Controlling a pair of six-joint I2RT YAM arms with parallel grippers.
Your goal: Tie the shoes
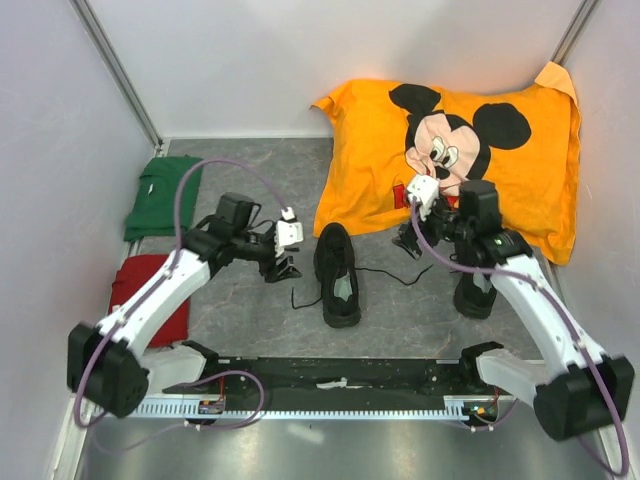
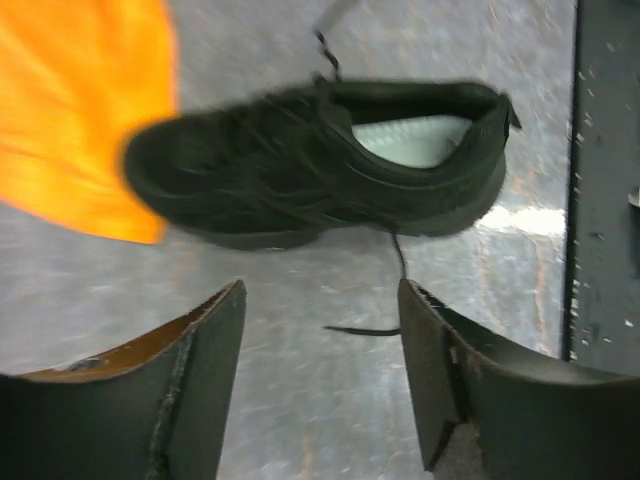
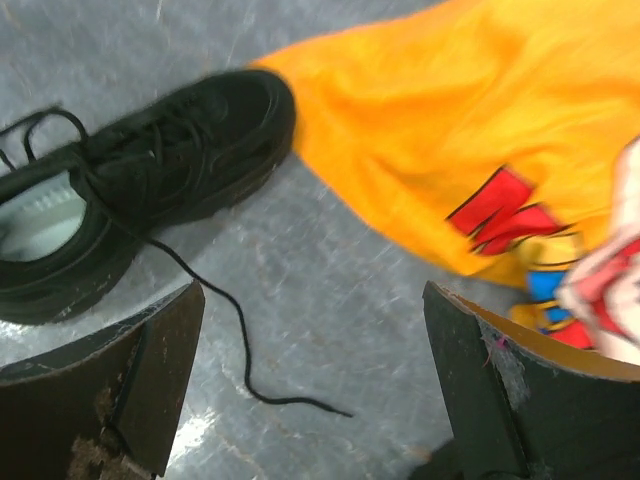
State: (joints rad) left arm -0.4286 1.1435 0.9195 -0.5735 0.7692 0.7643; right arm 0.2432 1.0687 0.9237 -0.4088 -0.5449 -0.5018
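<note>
One black shoe (image 1: 338,275) lies in the middle of the grey table, toe toward the back, pale insole showing. Its thin laces trail loose on both sides: one lace end (image 2: 365,329) on the left, another lace (image 3: 232,335) on the right. A second black shoe (image 1: 473,296) stands at the right, partly hidden under my right arm. My left gripper (image 1: 283,266) hovers just left of the middle shoe (image 2: 320,165), open, nothing between its fingers. On that shoe's (image 3: 140,170) other side my right gripper (image 1: 408,243) is wide open and empty.
An orange Mickey Mouse cloth (image 1: 450,150) fills the back right, its edge close to the middle shoe's toe. A green cloth (image 1: 160,195) and a red cloth (image 1: 145,290) lie at the left. A black rail (image 1: 340,375) runs along the near edge. Pale walls enclose three sides.
</note>
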